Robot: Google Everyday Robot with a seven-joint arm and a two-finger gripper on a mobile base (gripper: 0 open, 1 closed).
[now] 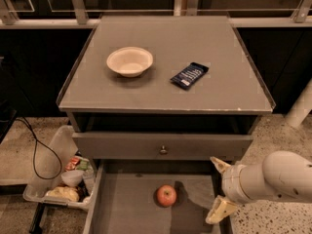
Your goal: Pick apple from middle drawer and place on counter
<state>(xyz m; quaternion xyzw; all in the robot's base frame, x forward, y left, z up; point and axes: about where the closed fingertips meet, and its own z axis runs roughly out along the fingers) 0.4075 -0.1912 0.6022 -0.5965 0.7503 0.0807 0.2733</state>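
The middle drawer (126, 208) stood pulled out at the bottom of the view, its flat grey floor exposed between raised side walls. The apple (166, 196), red with a yellowish blush, sat on that floor, right of centre, touching neither wall.

The gripper (217, 188) was at the drawer's right side, to the right of the apple and well apart from it. Its two pale fingers (220, 165) were spread wide, one toward the drawer front and one toward the viewer, with nothing between them. The white arm (273, 177) entered from the right edge, above the speckled floor (278, 135).

Left of the drawer, a clear plastic bin (53, 165) lay on the floor holding assorted packaged items, which could not be identified. A black cable (35, 150) looped beside it.

Behind the open drawer, a closed grey drawer front (122, 146) carried a small round knob (163, 150) at its centre.

Above it, the counter (161, 94) was a flat, slightly glossy grey top with a thin raised rim. A cream bowl (129, 61) stood upright on its left half. A dark blue packet (189, 75) lay flat at an angle on the right half, well apart from the bowl.

Beyond the counter, metal frame bars (78, 4) ran across a dark background.
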